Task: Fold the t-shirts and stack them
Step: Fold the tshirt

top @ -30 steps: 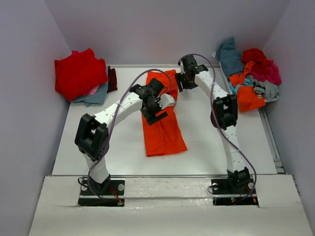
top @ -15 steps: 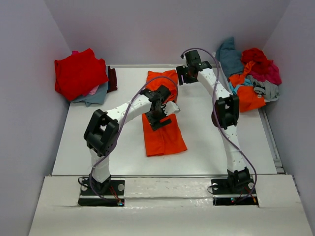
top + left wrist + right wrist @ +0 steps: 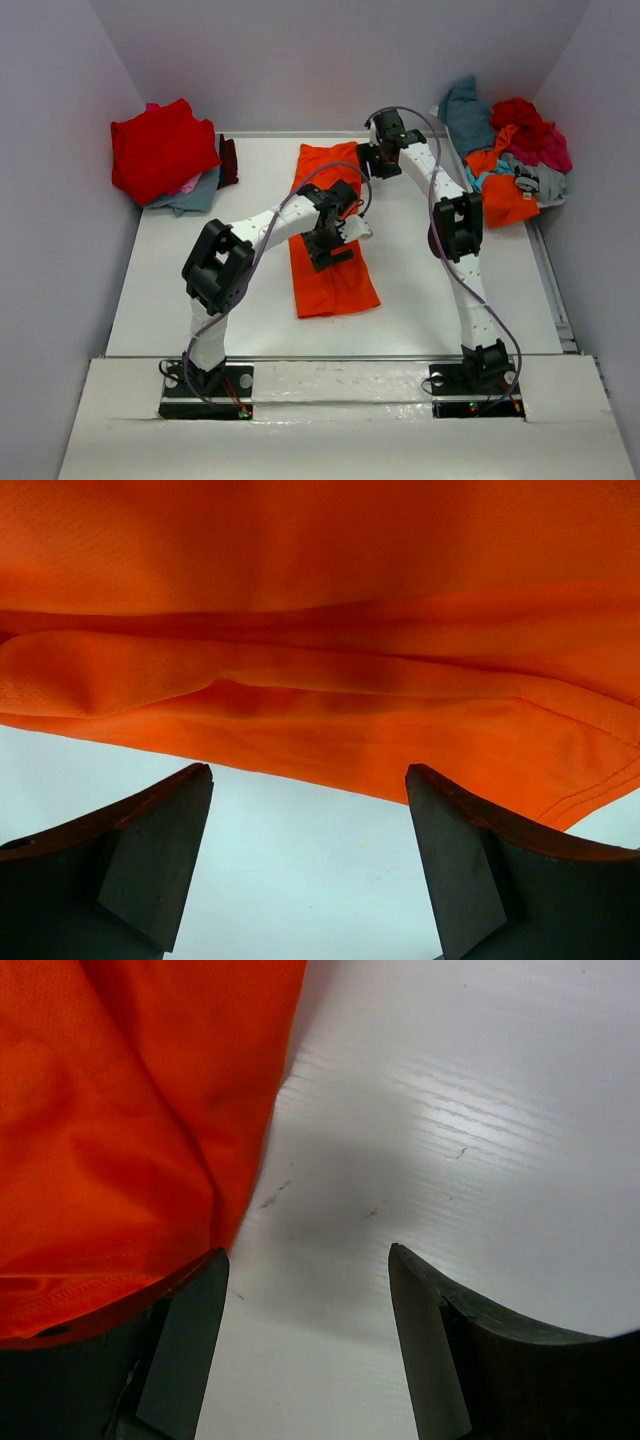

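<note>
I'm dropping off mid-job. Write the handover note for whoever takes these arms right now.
Left gripper: open, empty, low at the left edge of the orange shirt, about midway along.
Right gripper: open, empty, at that shirt's far right corner.
The orange shirt lies in the middle of the table, folded into a long strip.
Done: folded stack far left, red shirt on top.
Left: fold the strip across, stack it, then work through the loose heap far right.

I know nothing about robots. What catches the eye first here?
The bright orange shirt, folded into a long strip mid-table, with two white robot arms bent over it. A red shirt tops a stack at far left; a jumbled heap of clothes sits far right.
</note>
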Motion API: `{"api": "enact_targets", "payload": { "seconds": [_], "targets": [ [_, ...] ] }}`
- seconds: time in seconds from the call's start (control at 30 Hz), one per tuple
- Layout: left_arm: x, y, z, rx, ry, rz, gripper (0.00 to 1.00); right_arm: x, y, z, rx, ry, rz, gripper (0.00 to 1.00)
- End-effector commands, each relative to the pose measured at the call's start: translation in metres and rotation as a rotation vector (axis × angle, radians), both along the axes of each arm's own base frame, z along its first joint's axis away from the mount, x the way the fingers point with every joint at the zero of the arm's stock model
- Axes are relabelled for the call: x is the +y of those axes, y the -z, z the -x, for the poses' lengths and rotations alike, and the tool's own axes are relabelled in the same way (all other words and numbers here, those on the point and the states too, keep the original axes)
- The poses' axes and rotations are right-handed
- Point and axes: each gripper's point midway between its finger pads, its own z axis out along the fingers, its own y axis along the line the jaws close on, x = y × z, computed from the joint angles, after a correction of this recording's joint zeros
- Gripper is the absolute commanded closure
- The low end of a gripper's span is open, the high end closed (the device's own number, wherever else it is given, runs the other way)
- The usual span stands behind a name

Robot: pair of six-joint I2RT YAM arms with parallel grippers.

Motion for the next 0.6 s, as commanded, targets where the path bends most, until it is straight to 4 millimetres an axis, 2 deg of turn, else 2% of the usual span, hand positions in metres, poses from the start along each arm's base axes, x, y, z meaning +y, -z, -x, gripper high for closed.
{"api": "enact_targets", "payload": {
  "seconds": [0.0, 0.3, 0.57],
  "targets": [
    [-0.014, -0.016, 0.007, -0.012, 0.075, 0.015, 0.10, 0.005, -0.007, 0.005, 0.002, -0.015, -0.017, 0.29],
    [-0.016, -0.008, 0.041, 0.067, 0.160, 0.010, 0.10, 0.000, -0.020, 0.007, -0.019, -0.009, -0.003, 0.29],
    [-0.029, 0.001, 0.082, 0.213, 0.232, 0.074, 0.10, 0.001, -0.035, 0.002, -0.060, -0.009, -0.014, 0.29]
  ]
}}
